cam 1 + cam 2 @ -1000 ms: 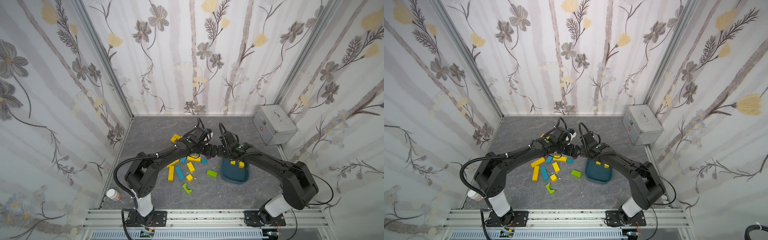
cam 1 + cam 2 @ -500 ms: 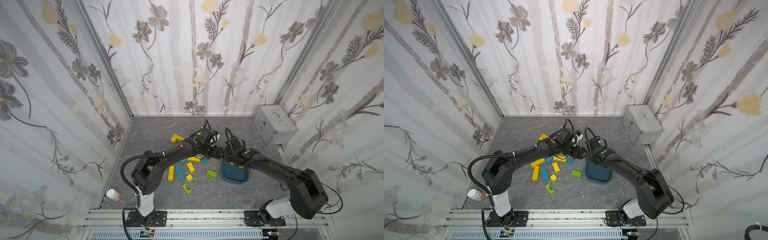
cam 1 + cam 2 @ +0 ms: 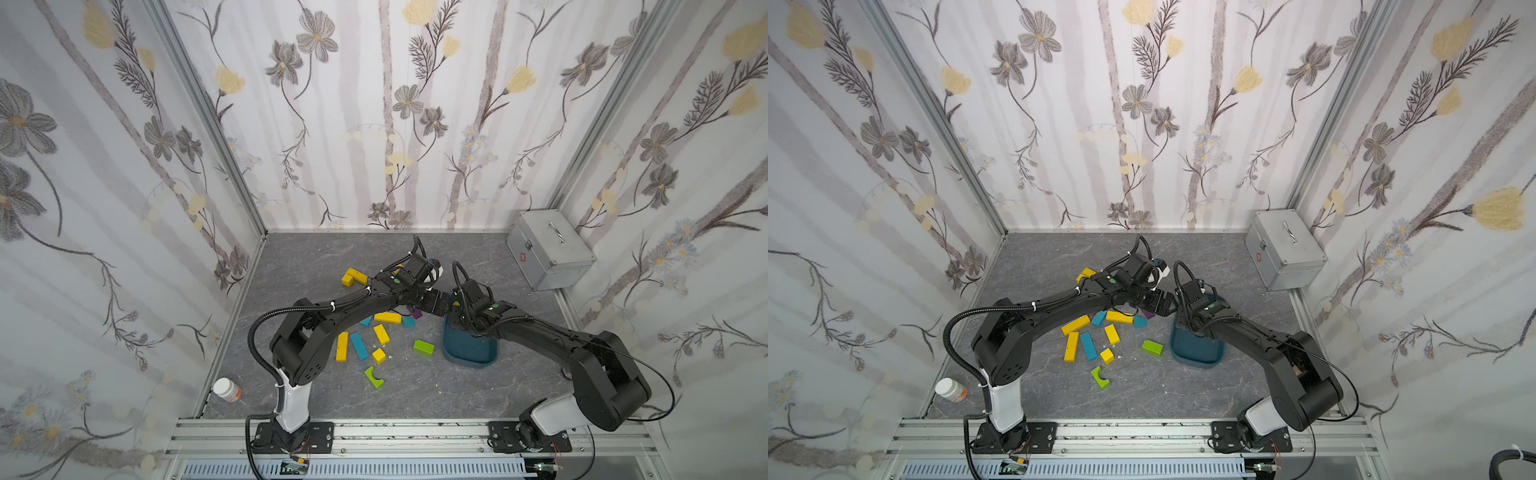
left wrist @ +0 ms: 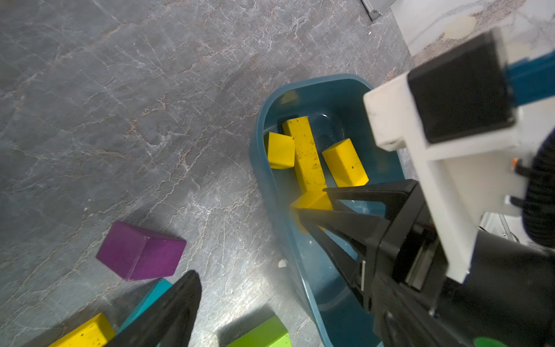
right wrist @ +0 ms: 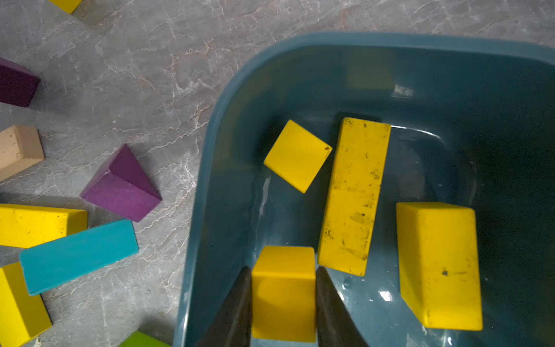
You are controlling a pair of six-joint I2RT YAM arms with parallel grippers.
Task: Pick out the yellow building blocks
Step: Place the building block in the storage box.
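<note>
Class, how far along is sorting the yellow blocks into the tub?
Done: three yellow blocks lie in the teal tub. In hand: the right claw holds a yellow cube over it. Left: at least five loose yellow blocks on the table.

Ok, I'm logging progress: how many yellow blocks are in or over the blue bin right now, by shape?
Small cube, lying in the bin: 1
Long bar: 1
Short thick bar: 1
Block gripped in the right tool: 1
Total: 4
</note>
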